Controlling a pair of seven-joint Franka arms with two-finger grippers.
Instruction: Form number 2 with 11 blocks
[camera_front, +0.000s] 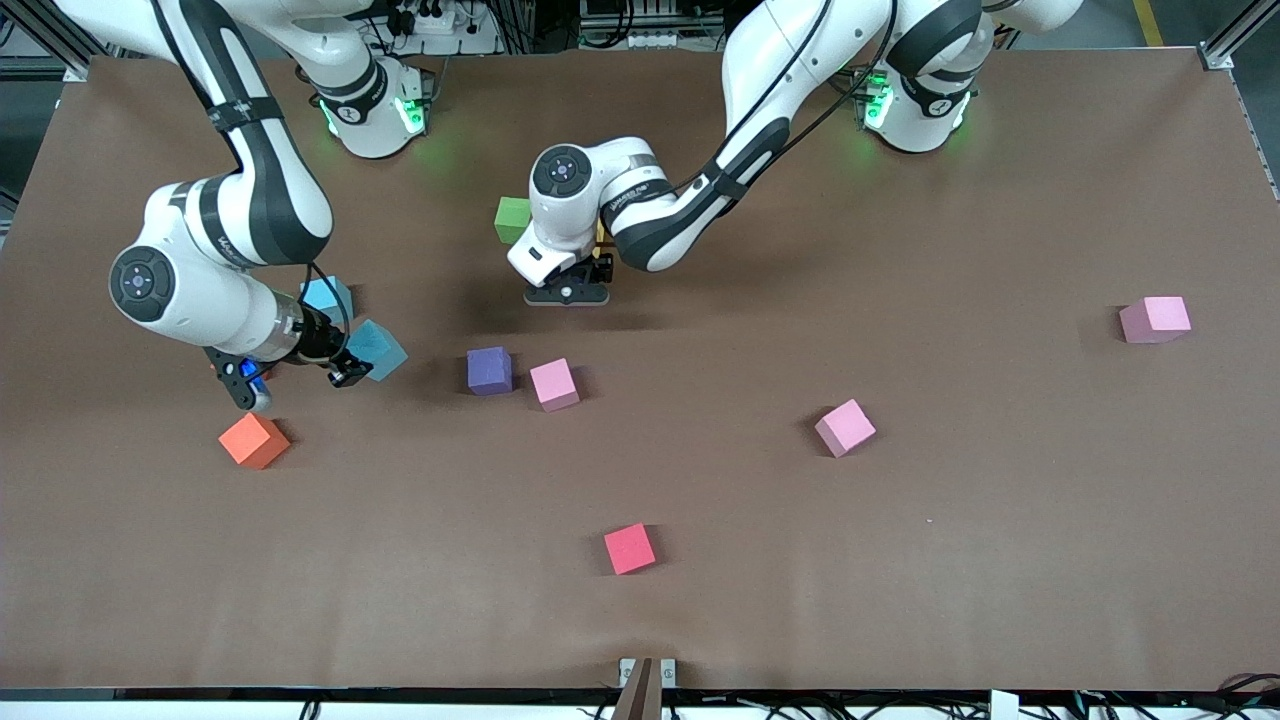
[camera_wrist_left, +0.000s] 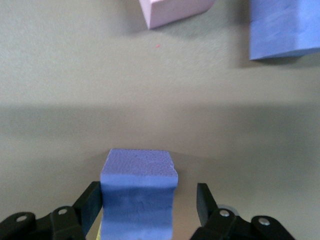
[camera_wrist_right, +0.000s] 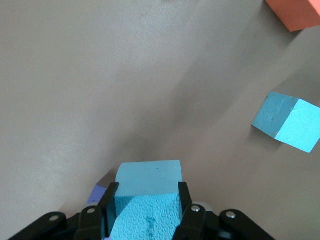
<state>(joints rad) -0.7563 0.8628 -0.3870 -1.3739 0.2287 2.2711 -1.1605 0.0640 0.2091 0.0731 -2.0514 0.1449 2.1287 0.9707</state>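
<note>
Left gripper jaws parted around purple block; right gripper jaws clamp blue block.

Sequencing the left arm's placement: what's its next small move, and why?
Probably lift the left gripper straight up. Its jaws stand open around the purple cube near the green cube, one finger clear of it, so it looks released; rising vertically should avoid nudging it. The right gripper, toward the right arm's end, grips a light blue cube.
</note>
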